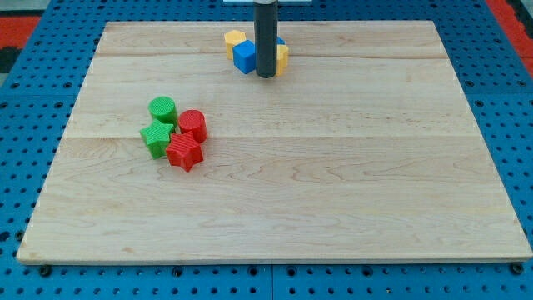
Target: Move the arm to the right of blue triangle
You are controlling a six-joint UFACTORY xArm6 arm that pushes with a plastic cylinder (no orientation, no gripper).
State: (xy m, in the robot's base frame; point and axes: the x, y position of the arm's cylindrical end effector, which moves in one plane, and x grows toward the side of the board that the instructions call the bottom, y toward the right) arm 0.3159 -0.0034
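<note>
Nearest the view's bottom the wooden board (275, 208) lies bare, with a blue pegboard surface (25, 167) showing around its edges. Farther up, at the view's left, four blocks sit bunched together: a red star-shaped block (184, 152) lowest, a green star-shaped block (156, 137) touching it on the left, a red cylinder (193, 125) just above the red star, and a green cylinder (162, 109) at the top of the group. Well apart from these, near the view's top, a second cluster holds a yellow block (235, 41) at the left, a blue block (244, 57) just below and beside it, and another yellow block (282, 57) at the right (a sliver of blue also peeks out behind the rod; which blue piece is the triangle I cannot tell). My tip (266, 77) rests on the board right against the blue block's right side, between it and the right yellow block. The rod has nothing to clench or release; it simply stands upright.
</note>
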